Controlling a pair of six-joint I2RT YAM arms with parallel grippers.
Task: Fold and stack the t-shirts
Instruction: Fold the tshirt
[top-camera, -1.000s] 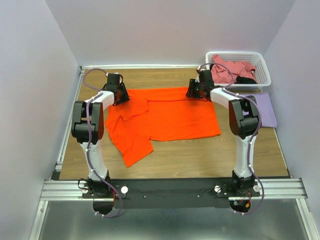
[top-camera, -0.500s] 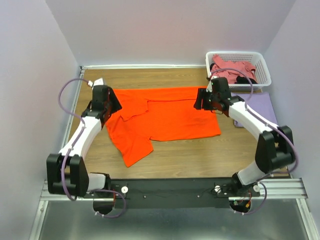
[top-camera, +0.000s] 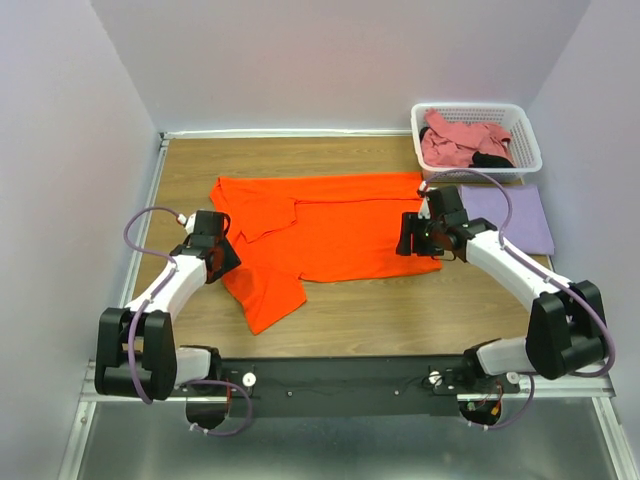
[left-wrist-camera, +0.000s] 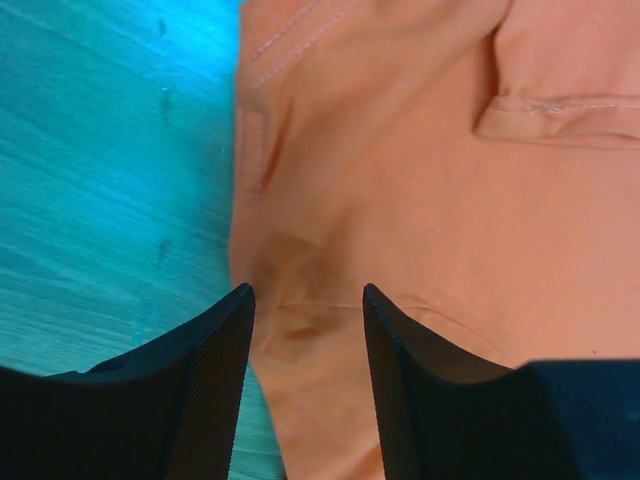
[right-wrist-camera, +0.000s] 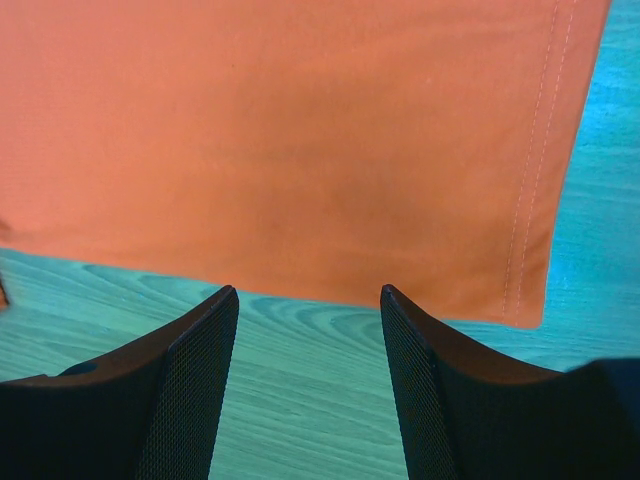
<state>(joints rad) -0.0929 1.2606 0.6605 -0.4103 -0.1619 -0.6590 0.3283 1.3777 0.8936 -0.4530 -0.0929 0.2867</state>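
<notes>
Two grippers are mine to work with, and both stand with their fingers apart, holding nothing. My left gripper (top-camera: 222, 258) hangs over the left edge of the orange t-shirt (top-camera: 330, 235), which lies spread flat on the wooden table (top-camera: 380, 310) with one sleeve folded in near the collar and the other sleeve jutting toward the near edge. From the left wrist, my left gripper (left-wrist-camera: 305, 295) shows orange cloth (left-wrist-camera: 420, 180) in the gap and under its right finger (left-wrist-camera: 420, 390), while bare wood sits beneath the left one. My right gripper (top-camera: 408, 235) sits at the shirt's right side, close to its near right corner. From the right wrist, my right gripper (right-wrist-camera: 308, 292) frames the shirt's near edge (right-wrist-camera: 300, 150): cloth lies just beyond the fingertips, wood between and below them, and the stitched hem runs down to the corner on the right. I cannot tell whether either pair of fingers touches the cloth. Counting shirts, I see three: the orange one, one pale lavender t-shirt (top-camera: 510, 215) folded flat on the table just right of my right arm, and one dusty pink t-shirt (top-camera: 460, 140) bunched in the white basket (top-camera: 530, 135) at the far right corner. One scrap of black cloth (top-camera: 492, 160) lies in that single basket beside the pink shirt.
</notes>
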